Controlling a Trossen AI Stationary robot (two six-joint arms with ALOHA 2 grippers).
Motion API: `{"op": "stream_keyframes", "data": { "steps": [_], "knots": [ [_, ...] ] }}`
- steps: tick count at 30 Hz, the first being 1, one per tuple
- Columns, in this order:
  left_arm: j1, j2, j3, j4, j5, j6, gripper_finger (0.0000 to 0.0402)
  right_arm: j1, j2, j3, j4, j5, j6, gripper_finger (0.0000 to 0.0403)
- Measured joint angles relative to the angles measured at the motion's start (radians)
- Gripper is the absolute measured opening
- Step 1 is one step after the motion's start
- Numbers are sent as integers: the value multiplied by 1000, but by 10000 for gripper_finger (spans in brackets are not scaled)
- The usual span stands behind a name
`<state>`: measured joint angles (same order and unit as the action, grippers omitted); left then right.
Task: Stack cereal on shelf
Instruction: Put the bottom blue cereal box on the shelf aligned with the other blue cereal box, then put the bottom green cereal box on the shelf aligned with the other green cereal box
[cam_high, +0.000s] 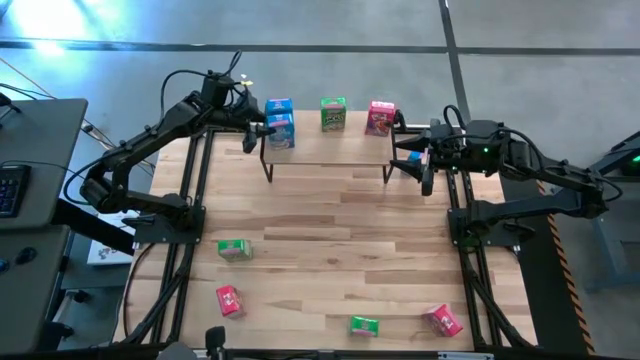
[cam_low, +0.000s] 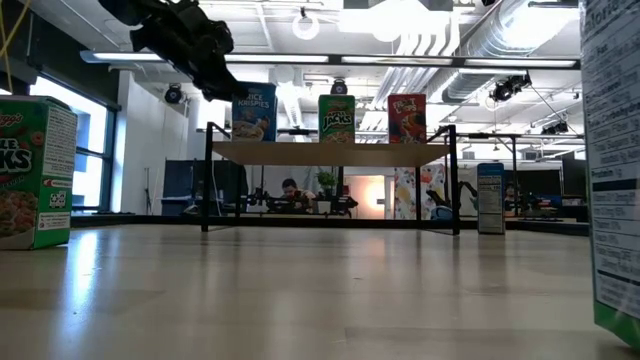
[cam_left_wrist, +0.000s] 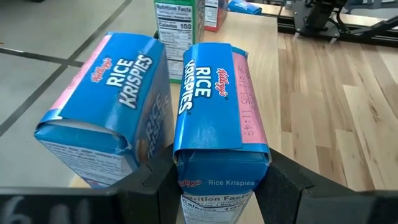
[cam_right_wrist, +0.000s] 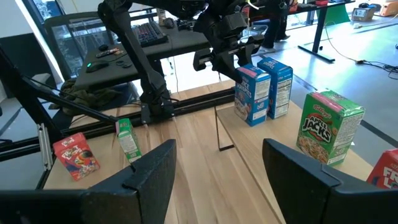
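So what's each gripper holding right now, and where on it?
Left gripper clamps a blue Rice Krispies box by its side faces, at the shelf. Right gripper is open, empty.

My two arms are dark, almost black, built from slim tubular links joined by chunkier rounded joint housings. The left arm (cam_high: 150, 140) carries thin black cables that loop loosely above its wrist. The right arm (cam_high: 540, 185) shows a small green indicator light near its wrist and a spot of blue and pink close to the left of it. Each arm rises from a black base block bolted to a black rail frame. Both pincers have flat, matte black fingers (cam_right_wrist: 155, 174) with angular, faceted edges; the left pincer's fingers (cam_left_wrist: 283, 186) look the same.
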<state>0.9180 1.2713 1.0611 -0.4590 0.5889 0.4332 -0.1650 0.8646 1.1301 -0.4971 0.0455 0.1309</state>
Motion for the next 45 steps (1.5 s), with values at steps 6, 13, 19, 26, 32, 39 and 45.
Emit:
{"op": "stream_keyframes", "data": {
  "steps": [6,13,19,26,32,39,45],
  "knots": [
    [0,0,0,-2,1,7,167,0,0,0,0,0,0,232],
    [0,2,-2,-5,-33,9,207,0,0,0,0,0,0,232],
    [0,-4,-2,-5,-43,-10,222,0,0,0,0,0,0,232],
    [0,-65,-2,-1,-91,-36,223,0,0,0,0,0,0,232],
    [-3,-147,-2,-7,-128,-39,223,0,0,0,0,0,0,232],
    [-48,-253,-2,-9,-163,-90,223,0,0,0,0,0,0,232],
    [-187,-329,-2,-7,-162,-156,223,0,0,0,0,0,0,232]
  ]
}}
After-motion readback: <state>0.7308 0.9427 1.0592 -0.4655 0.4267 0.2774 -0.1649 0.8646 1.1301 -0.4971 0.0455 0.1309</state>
